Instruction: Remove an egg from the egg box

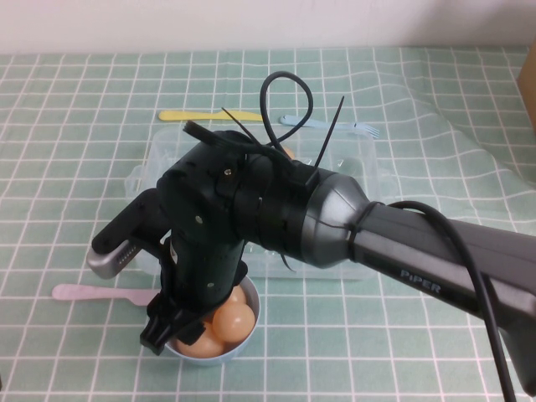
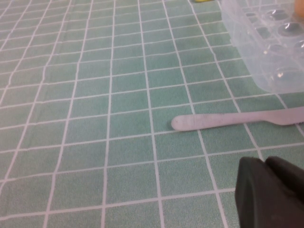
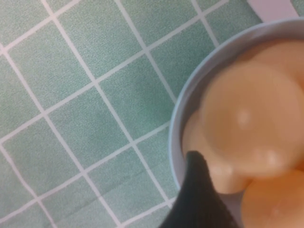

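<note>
Eggs (image 1: 234,319) sit heaped in a light-blue bowl (image 1: 251,328) at the near edge of the desk (image 1: 75,209); right wrist view shows at least three, touching, filling the bowl to its rim. One egg (image 1: 286,152) shows in the box (image 1: 360,159), at its far side, mostly hidden by the arm.

Box lies just behind the bowl; its near dimples, seen in the left wrist view, are bare.

Right gripper (image 1: 163,331) hangs over the bowl's left rim, one dark fingertip (image 3: 199,199) just beside the eggs. Spread of its fingers: mostly open; cannot tell whether they are moving.

Left gripper (image 2: 270,192) is low over the desk, near a pink fork (image 1: 100,293) left of the bowl; it is shut, empty.

Yellow utensil (image 1: 209,115) and blue fork (image 1: 335,126) lie behind the box. Desk left of the box is open checked cloth.
</note>
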